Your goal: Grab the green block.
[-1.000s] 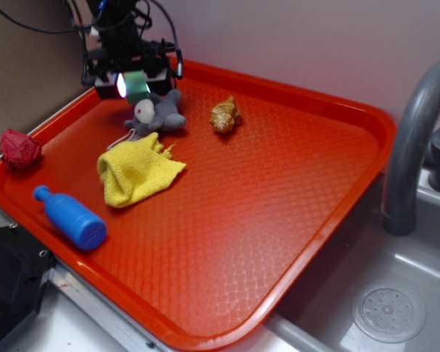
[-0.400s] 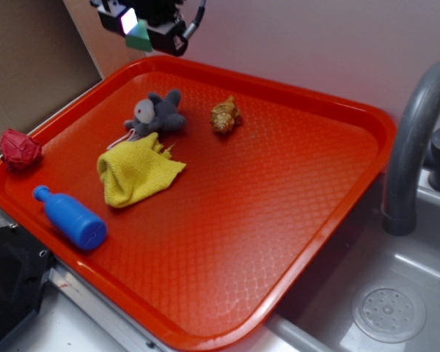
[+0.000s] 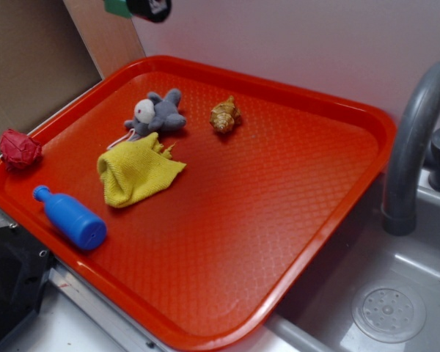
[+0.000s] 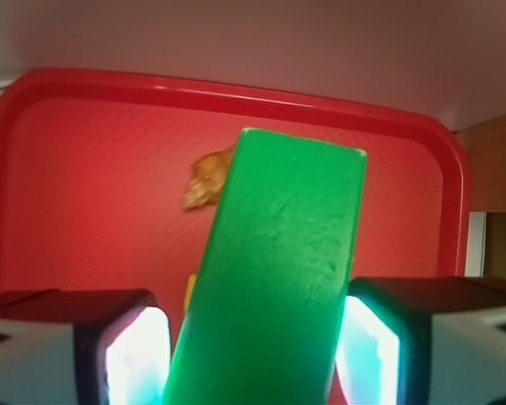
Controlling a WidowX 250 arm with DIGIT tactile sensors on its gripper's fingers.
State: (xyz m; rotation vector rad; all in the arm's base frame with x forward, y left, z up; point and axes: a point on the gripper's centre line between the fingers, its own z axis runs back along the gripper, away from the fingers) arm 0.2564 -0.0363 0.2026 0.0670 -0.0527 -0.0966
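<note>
At the tray's [image 3: 367, 117] left rim sits a red crumpled ball [image 3: 18, 149], with a blue bottle [image 3: 72, 217] near the front edge. The yellow cloth [image 3: 136, 171], grey plush mouse [image 3: 155, 114] and tan shell [image 3: 225, 116] cluster toward the back-left, leaving the tray's right half bare. High above the back-left corner, the tool [image 4: 253, 346] clamps the green block [image 4: 274, 270], which tilts between its lit pads. The sink [image 3: 396, 293] lies right.

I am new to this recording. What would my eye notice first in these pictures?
In the wrist view, the green block fills the middle, held between the end effector pads. Below lies the red tray, with the tan shell showing left of the block.
</note>
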